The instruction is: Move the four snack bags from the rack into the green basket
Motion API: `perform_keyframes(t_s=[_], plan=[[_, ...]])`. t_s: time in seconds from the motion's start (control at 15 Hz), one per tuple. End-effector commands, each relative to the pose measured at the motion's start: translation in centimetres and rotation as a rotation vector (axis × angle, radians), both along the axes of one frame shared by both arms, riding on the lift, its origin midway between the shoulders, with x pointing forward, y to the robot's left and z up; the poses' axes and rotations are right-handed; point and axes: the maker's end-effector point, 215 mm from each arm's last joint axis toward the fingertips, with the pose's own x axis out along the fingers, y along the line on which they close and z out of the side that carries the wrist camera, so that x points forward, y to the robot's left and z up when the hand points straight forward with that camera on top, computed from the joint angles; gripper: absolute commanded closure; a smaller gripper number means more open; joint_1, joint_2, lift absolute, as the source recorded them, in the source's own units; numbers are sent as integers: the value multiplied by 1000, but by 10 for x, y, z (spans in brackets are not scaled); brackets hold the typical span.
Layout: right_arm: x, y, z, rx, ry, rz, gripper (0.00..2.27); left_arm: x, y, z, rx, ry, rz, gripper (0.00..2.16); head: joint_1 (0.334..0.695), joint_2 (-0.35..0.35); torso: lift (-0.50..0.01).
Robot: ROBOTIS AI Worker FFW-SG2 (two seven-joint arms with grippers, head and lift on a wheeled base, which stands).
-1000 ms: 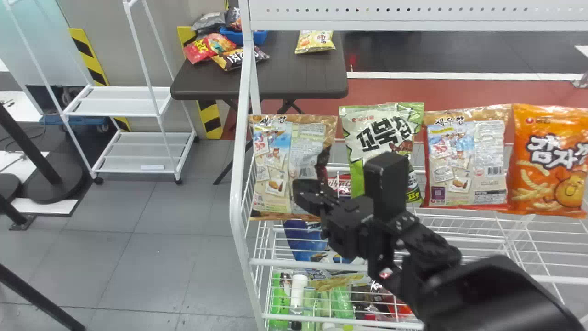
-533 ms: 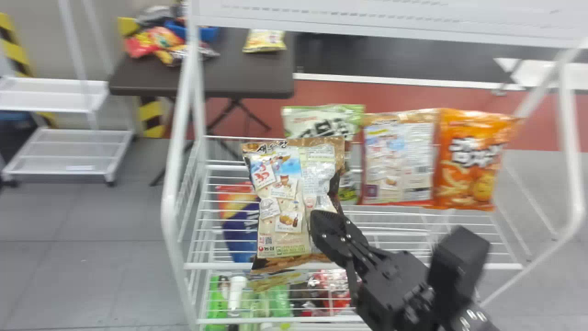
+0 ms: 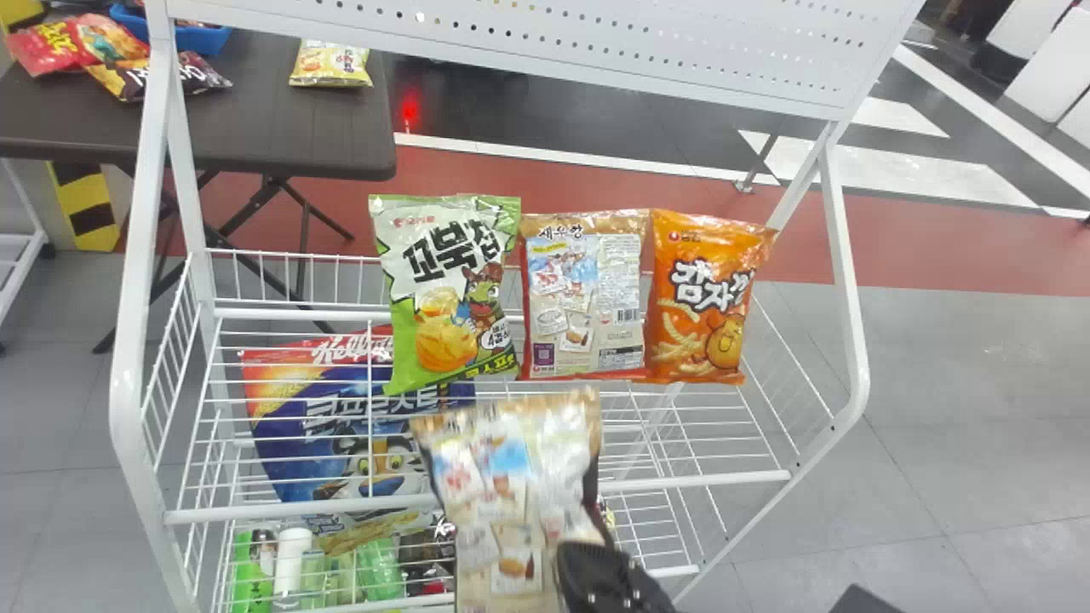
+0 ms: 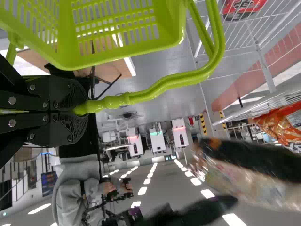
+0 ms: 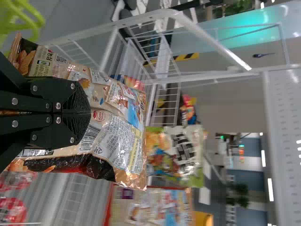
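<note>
Room for me left of the green bag point(image 3: 447, 294), front rail point(image 3: 213, 514) before it, perforated panel point(image 3: 528, 38) above it

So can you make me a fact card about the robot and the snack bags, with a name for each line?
Left gripper: shut on the handle of the green basket
Right gripper: pinching a brown-and-cream bag
Held bag: outside the basket
Top of rack, robot's left to right: green-and-white bag, another brown-and-cream bag, orange bag
Bags left on top: three
</note>
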Motion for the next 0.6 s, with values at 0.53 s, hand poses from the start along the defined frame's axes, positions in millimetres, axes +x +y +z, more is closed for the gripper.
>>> perform_keyframes(t_s=[0.53], plan=[[-91,34,-139,48,380,88,2240,10,0,-1,8,-19,10,2132,695,-350,0]])
